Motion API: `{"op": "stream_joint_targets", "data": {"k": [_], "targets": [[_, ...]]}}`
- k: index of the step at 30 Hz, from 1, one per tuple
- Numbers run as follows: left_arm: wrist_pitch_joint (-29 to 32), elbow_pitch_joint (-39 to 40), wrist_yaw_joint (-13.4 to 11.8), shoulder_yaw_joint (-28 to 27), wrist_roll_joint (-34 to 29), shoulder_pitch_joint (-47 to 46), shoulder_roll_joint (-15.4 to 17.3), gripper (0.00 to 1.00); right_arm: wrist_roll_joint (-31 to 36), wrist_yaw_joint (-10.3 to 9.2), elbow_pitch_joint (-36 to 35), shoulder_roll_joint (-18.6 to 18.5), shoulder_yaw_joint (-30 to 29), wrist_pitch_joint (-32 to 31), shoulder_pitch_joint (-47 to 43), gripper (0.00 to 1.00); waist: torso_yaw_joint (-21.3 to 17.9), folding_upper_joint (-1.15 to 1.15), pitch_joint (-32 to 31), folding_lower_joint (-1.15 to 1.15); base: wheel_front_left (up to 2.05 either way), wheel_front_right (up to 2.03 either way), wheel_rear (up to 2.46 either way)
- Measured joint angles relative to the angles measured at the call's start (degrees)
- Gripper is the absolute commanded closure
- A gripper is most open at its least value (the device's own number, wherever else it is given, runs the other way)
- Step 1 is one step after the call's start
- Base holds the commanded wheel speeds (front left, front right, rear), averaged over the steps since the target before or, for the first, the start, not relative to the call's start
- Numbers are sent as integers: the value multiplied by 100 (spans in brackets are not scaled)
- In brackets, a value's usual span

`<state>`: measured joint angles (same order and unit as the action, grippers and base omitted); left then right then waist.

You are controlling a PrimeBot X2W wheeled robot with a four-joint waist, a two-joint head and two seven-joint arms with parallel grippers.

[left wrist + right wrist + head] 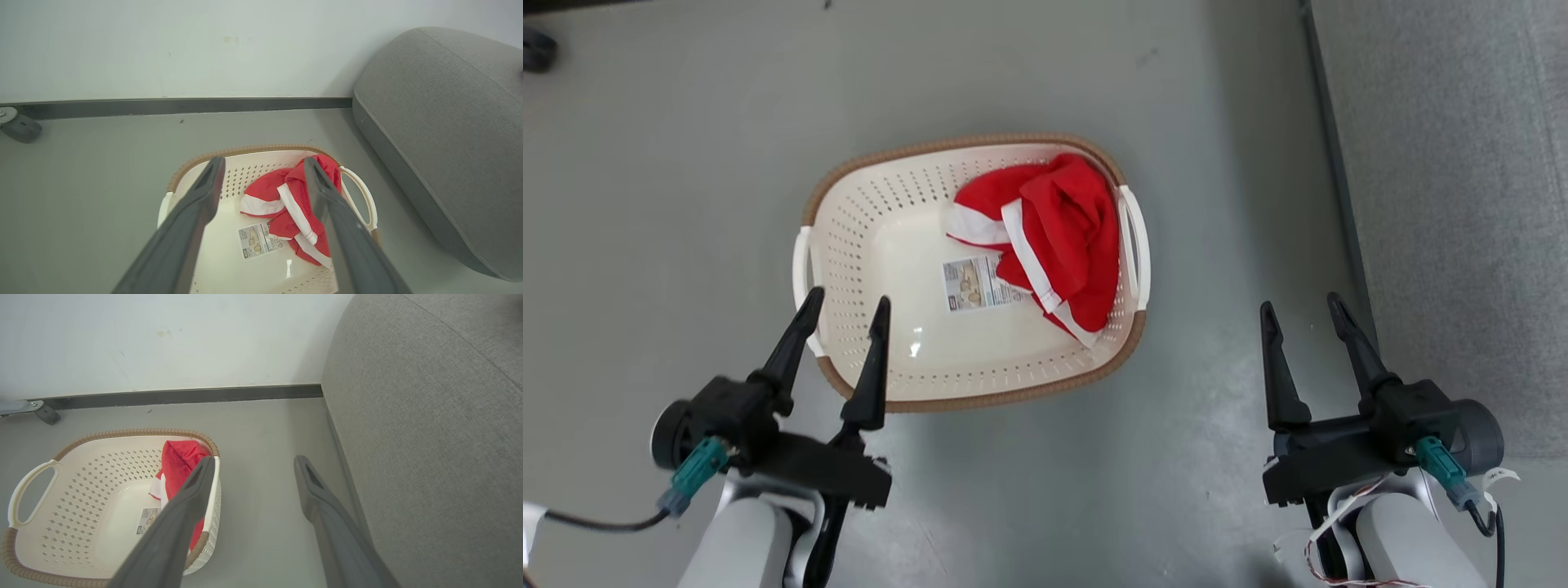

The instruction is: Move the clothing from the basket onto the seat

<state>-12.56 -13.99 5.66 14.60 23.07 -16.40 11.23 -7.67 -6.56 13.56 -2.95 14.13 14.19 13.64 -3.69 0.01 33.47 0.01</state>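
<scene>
Red clothing [1054,237] with white stripes lies bunched in the right half of the cream perforated basket [866,237] on the grey floor. A paper sticker [976,282] shows on the basket's bottom. My left gripper [848,304] hovers open over the basket's near-left rim, nothing between its fingers. My right gripper [1303,309] is open over bare floor between the basket and the grey seat [1462,204]. The left wrist view looks down on the clothing [286,200], the basket [229,253] and the seat [441,134]. The right wrist view has the clothing [177,461], basket [81,490] and seat [429,437].
A white wall with a dark skirting board [179,106] runs behind the basket. A grey caster wheel [20,126] stands on the floor at the far left. Open floor [1217,245] separates the basket from the seat.
</scene>
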Motion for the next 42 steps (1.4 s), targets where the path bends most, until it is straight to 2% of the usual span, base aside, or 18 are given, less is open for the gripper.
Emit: {"op": "stream_joint_targets", "data": {"k": [16,30,42], "targets": [[447,-213,141,588,-97,-1239,0,0,-441,-56,-12,-4,609,7,384,0,-343,0,1081,0,0,0,0],[931,-412,147,1169,-69,-2121,-105,0,-847,-57,58,-4,740,10,465,0,-760,-1,1628,-1,0,0,0],[1329,-847,147,1202,151,-2575,-58,0,-1129,-57,-20,-1,977,10,545,0,-1042,0,2032,-1,0,0,0]]}}
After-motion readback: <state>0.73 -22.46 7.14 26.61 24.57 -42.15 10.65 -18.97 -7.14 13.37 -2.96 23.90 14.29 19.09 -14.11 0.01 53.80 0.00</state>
